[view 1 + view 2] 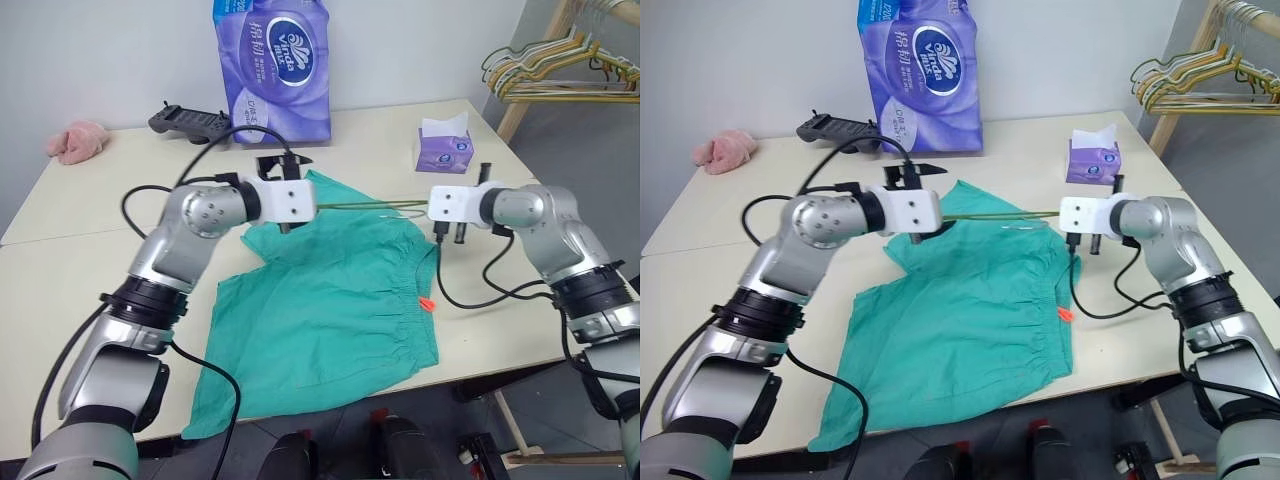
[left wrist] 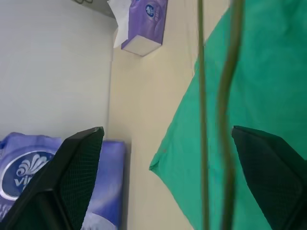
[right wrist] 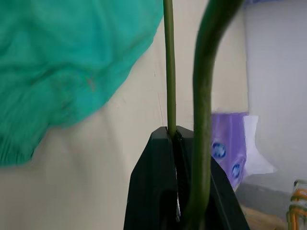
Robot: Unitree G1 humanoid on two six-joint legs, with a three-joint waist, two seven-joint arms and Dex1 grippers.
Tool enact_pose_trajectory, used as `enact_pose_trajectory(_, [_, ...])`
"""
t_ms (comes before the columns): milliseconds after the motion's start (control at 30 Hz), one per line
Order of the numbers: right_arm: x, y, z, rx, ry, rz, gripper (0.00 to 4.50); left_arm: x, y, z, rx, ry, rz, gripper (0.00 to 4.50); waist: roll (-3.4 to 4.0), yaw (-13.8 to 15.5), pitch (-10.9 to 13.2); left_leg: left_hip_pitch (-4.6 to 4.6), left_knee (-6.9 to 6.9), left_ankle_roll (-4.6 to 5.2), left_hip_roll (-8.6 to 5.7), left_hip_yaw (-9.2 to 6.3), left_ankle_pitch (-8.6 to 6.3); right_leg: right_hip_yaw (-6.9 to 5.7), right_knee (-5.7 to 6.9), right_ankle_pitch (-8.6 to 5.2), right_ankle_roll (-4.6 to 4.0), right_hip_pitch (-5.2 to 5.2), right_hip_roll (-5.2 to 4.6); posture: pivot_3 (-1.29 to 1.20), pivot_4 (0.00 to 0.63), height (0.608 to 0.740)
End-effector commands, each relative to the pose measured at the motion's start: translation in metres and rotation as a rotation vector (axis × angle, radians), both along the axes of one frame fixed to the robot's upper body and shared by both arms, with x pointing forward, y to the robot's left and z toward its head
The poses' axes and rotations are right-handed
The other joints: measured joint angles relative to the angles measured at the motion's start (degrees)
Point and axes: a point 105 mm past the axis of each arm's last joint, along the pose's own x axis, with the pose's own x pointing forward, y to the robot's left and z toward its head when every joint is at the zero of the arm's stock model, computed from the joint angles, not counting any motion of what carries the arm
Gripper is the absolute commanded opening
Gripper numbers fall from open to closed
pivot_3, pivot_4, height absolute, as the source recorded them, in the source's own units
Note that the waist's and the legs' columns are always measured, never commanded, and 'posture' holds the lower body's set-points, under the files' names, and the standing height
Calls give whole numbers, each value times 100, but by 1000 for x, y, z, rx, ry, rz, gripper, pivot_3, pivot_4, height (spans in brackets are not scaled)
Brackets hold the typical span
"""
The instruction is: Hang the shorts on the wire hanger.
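Pinching one end of the wire hanger (image 1: 1000, 214) between clenched fingers, the right claw (image 3: 175, 139) holds the thin olive-green wire level above the counter (image 1: 90, 200). The left claw (image 2: 168, 158) stands released, its black fingers (image 2: 72, 172) spread either side of the wire without gripping. Beneath both, the teal-green shorts (image 1: 330, 310) lie spread on the counter, one edge overhanging its near side.
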Motion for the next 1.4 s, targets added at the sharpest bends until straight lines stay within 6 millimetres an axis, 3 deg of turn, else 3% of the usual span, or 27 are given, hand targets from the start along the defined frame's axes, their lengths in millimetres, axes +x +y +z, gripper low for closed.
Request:
enact_pose_trajectory(33, [-4, -10, 22, 16, -57, -1, 0, -3, 11, 14, -18, -39, 5, 4471, 0, 0, 0, 1, 0, 0, 0, 0, 0, 0, 0, 0, 0, 0, 0, -53, 119, 740])
enact_pose_trajectory(100, [-8, -24, 23, 3, -53, -27, 0, -7, 9, 18, -53, -44, -34, 4471, 0, 2, 0, 1, 0, 1, 0, 0, -1, -1, 0, 0, 0, 0, 0, -53, 119, 740])
enact_pose_trajectory(367, [-36, -72, 20, 75, 91, -130, 0, -56, -16, 5, -413, 246, -304, 4471, 0, 6, 0, 0, 6, 16, 4, 1, -9, 4, 1, 0, 0, 3, -1, -64, 125, 740])
enact_pose_trajectory(633, [-80, -94, -3, 248, 333, -234, 0, -65, 7, -25, -589, 439, -237, 4471, 1, 0, -1, 8, 4, 20, 6, -9, -11, 4, -3, 0, 0, 16, 0, -112, 139, 740])
enact_pose_trajectory(700, [-108, -102, -19, 389, 522, -307, 0, -73, 18, -39, -634, 553, -209, 4471, 2, -4, -2, 6, 6, 20, 6, -11, -12, 3, -3, -1, 1, 17, 1, -121, 141, 740])
enact_pose_trajectory(767, [-129, -109, -29, 420, 627, -342, 0, -82, 23, -48, -653, 641, -202, 4471, 2, 7, -1, 7, 1, 24, 7, -17, -14, -1, -11, -2, 2, 21, 1, -123, 143, 740])
enact_pose_trajectory(833, [-137, -113, -30, 452, 669, -374, 0, -87, 24, -50, -655, 677, -204, 4471, 2, 4, 0, 7, 6, 27, 7, -17, -15, -2, -11, -3, 4, 24, 0, -130, 146, 740])
enact_pose_trajectory(967, [-171, -109, -35, 679, 930, -455, 0, -102, 23, -60, -603, 768, -230, 4471, 3, 6, 0, 12, 27, 40, 6, -20, -23, -7, -8, -3, 6, 37, 2, -137, 150, 740])
enact_pose_trajectory(1133, [-201, -109, -41, 895, 1190, -567, 0, -101, 19, -60, -602, 766, -229, 4471, 2, 15, 1, 11, 30, 50, 7, -21, -29, -10, -10, -4, 7, 40, 5, -138, 155, 740])
enact_pose_trajectory(1267, [-229, -98, -39, 954, 1416, -558, 0, -106, 16, -58, -613, 772, -252, 4471, 4, 11, 2, 10, 34, 53, 7, -19, -31, -8, -10, -4, 7, 40, 5, -133, 161, 740])
enact_pose_trajectory(1400, [-236, -95, -37, 989, 1527, -567, 0, -116, 8, -60, -640, 771, -301, 4471, 3, 3, 3, 13, 33, 56, 9, -16, -32, -7, -11, -5, 9, 41, 7, -122, 160, 740])
